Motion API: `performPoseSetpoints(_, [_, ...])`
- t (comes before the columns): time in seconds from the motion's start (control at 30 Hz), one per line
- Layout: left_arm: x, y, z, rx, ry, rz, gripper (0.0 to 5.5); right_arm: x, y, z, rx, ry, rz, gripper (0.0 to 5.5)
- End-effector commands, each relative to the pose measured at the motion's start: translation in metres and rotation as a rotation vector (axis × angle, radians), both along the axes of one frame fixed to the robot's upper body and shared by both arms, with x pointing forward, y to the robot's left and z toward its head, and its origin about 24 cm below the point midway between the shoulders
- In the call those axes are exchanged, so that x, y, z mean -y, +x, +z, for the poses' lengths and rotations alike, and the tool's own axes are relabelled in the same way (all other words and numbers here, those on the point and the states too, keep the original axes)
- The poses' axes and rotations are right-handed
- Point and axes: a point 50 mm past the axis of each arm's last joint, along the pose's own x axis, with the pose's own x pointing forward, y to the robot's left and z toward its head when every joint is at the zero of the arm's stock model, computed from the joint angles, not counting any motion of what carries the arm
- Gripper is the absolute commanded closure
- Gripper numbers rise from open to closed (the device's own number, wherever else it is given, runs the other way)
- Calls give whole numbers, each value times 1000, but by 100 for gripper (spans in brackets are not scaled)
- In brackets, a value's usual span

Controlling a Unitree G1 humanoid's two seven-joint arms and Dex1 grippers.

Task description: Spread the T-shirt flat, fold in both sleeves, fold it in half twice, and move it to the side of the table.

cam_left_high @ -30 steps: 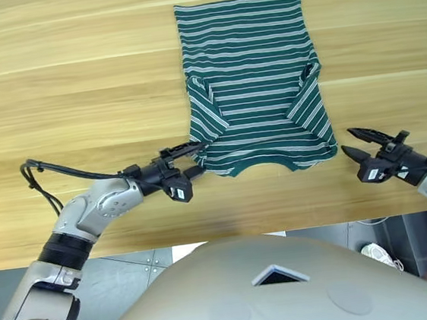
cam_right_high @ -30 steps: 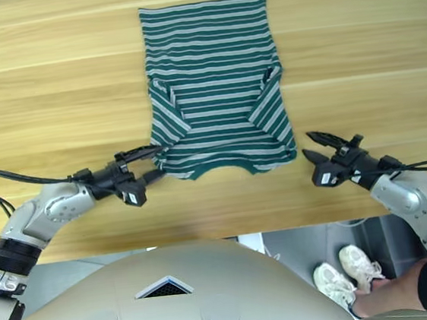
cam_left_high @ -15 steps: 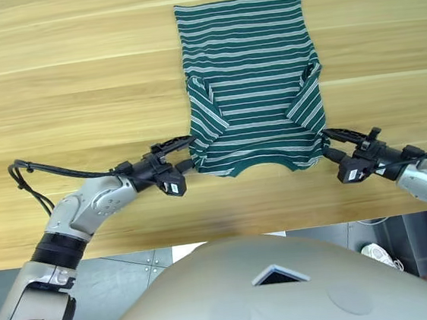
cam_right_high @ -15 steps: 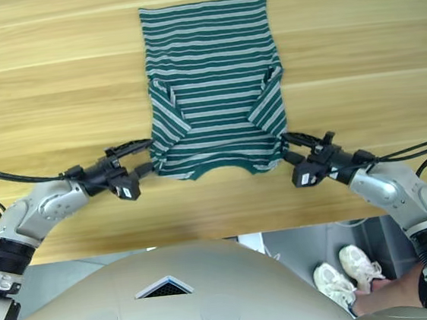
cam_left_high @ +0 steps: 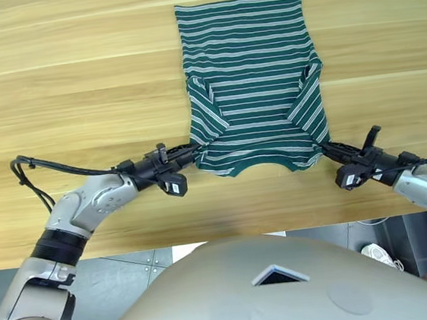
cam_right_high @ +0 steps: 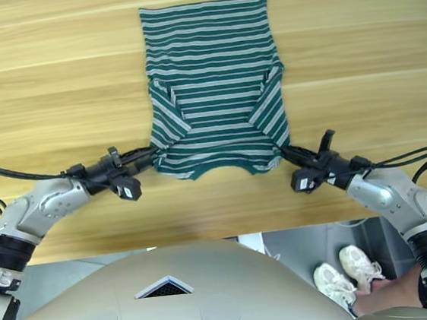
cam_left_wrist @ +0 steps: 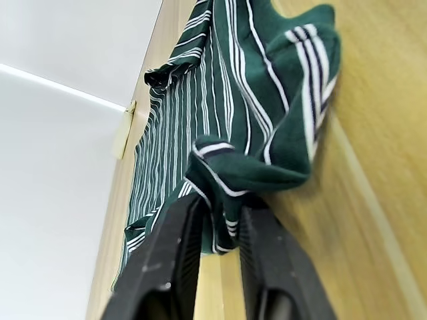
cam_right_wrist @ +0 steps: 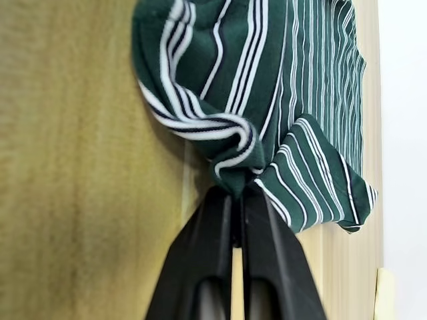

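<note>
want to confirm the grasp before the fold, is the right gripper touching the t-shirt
Touching. The right wrist view shows the right gripper clamped shut on a bunched corner of the T-shirt, with the fabric pinched at its tips and no gap.

T-shirt point(cam_left_high: 251, 79) lies on the table point(cam_left_high: 75, 83); left hand point(cam_left_high: 195, 149) at its near-left corner; right hand point(cam_left_high: 325, 147) at its near-right.

Arms point(cam_left_high: 96, 207) silver-grey, rounded shells; L gripper point(cam_left_high: 194, 149), R gripper point(cam_left_high: 324, 147) blk, slim; blk cable point(cam_left_high: 54, 171) loops off L forearm.
</note>
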Motion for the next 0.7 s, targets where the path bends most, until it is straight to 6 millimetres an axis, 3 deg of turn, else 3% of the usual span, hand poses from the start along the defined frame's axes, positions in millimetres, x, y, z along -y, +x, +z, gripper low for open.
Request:
performPoseSetpoints(0.03, [-4, -42, -45, -253, 164, -68, 498, 3, -3, -5, -26, -37, 10, 550])
performPoseSetpoints(0.33, [-11, -50, -44, -293, 113, -2, 545, 1, -1, -1, 11, -4, 10, 550])
performPoseSetpoints(0.43, [-12, -71, -44, -372, 80, 3, 548, 0, -8, 0, -10, 21, 8, 550])
performPoseSetpoints(0.57, [-6, -104, -36, -479, 2, 34, 548, -1, -29, 19, -98, 157, -16, 550])
performPoseSetpoints(0.7, [4, -82, -9, -360, -209, 133, 548, -3, -28, 39, -76, 275, -52, 550])
